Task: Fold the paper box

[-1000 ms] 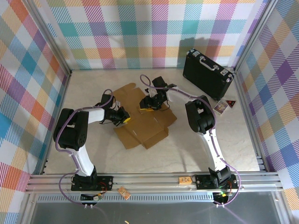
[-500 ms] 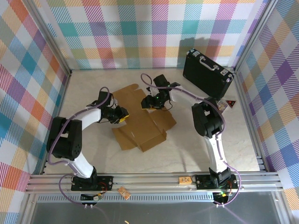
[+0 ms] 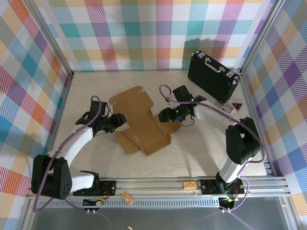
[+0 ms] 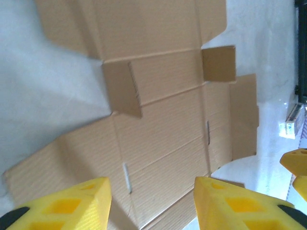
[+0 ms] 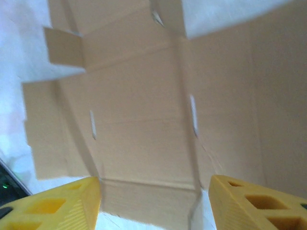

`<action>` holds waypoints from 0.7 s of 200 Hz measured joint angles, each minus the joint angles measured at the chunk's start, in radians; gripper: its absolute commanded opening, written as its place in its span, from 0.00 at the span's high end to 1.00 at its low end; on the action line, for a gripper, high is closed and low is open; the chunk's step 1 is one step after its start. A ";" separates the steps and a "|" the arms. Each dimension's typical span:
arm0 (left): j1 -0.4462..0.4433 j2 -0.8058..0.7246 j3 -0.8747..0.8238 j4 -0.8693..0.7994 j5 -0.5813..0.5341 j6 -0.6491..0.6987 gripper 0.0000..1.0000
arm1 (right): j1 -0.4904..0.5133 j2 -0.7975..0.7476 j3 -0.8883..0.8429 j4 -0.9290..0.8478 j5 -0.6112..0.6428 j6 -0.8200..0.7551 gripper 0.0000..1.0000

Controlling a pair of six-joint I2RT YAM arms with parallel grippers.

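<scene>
The paper box (image 3: 140,123) lies flat and unfolded on the pale table, a brown corrugated cross-shaped sheet with its flaps spread out. My left gripper (image 3: 119,120) hovers at the sheet's left edge, open, with nothing between its yellow fingers (image 4: 72,201); the sheet (image 4: 163,129) spreads out below them. At the sheet's right edge my right gripper (image 3: 164,115) is also open and empty over the cardboard (image 5: 144,124). One small side flap (image 4: 122,88) stands slightly raised.
A black hard case with silver trim (image 3: 213,75) stands at the back right, with small printed cards (image 3: 231,108) on the table beside it. Checkered walls and aluminium frame rails (image 3: 153,184) enclose the table.
Both arms have drawn back from the middle of the sheet, the left one leftward and the right one rightward. The cardboard has shifted a little to the left and lies flatter.
</scene>
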 measured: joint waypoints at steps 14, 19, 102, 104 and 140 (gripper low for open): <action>0.000 -0.068 -0.050 -0.021 -0.016 0.005 0.43 | 0.000 -0.049 -0.087 0.005 0.038 -0.008 0.33; 0.000 -0.091 -0.065 -0.030 -0.021 0.008 0.42 | 0.000 -0.062 -0.112 0.006 0.053 -0.009 0.32; -0.015 -0.275 -0.237 -0.091 -0.062 -0.011 0.37 | -0.003 -0.085 -0.185 0.070 0.212 -0.033 0.24; -0.016 -0.275 -0.238 -0.091 -0.061 -0.013 0.37 | -0.003 -0.084 -0.185 0.071 0.214 -0.033 0.24; -0.026 -0.266 -0.266 -0.066 -0.043 -0.037 0.34 | -0.031 -0.021 -0.156 0.079 0.242 -0.040 0.22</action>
